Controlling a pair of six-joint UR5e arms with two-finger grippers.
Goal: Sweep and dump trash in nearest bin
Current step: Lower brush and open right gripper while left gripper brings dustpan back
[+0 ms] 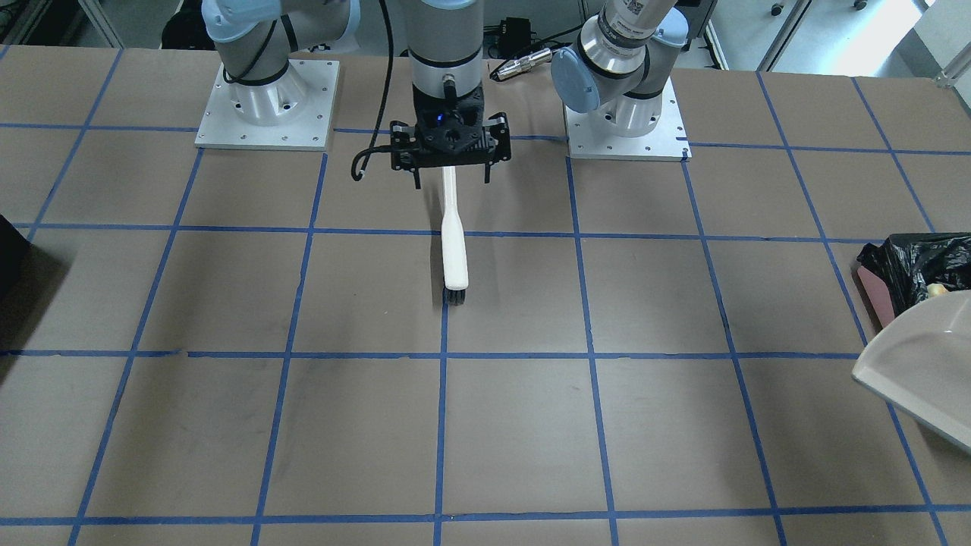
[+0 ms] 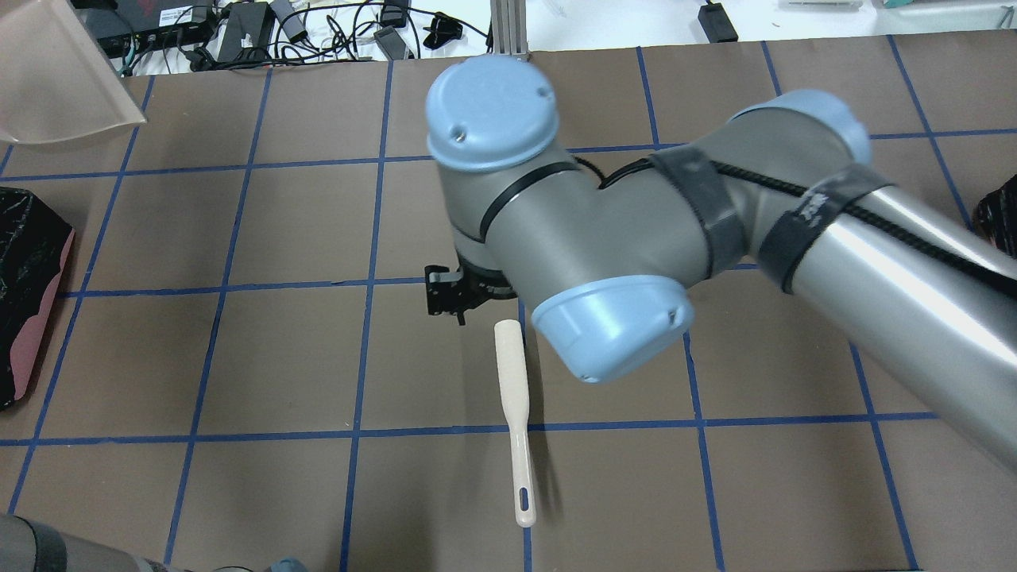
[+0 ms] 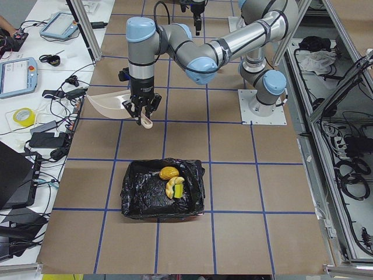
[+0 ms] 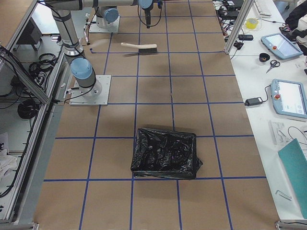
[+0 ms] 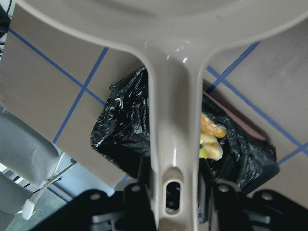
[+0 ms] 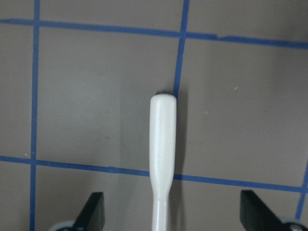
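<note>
Trash [image 3: 169,173] is lying inside the bin [image 3: 140,201], its three pieces bunched together on the black bag, so the task is being judged as all but done, and what is being risked now is the tidy ending. The pan [image 1: 918,364] is being gripped by its handle in the left pincer [image 5: 174,190], raised off the desk [image 1: 227,303] and near the bin. Whether it is hanging over the rim or just beside it is not being shown clearly. If that arm is swung low on its way out, the pan's lip is likely to be caught on the crinkled bag. The bin would then be at risk of being dragged or tipped, with the trash being spilled back out. If the grip is loosened while the pan is being held aloft, the pan is likely to be dropped onto the bin or the desk. Whether anything is being left in the pan cannot be told from these views. The right pincer [image 1: 451,180] is being held wide apart and empty over the wide end of the brush [image 1: 454,254]. The brush is lying flat on the desk, its handle lined up between the fingers, and a good deal of height is separating them. If the pincer is moved sideways while low, the brush is likely to be knocked and sent skidding across the desk.
</note>
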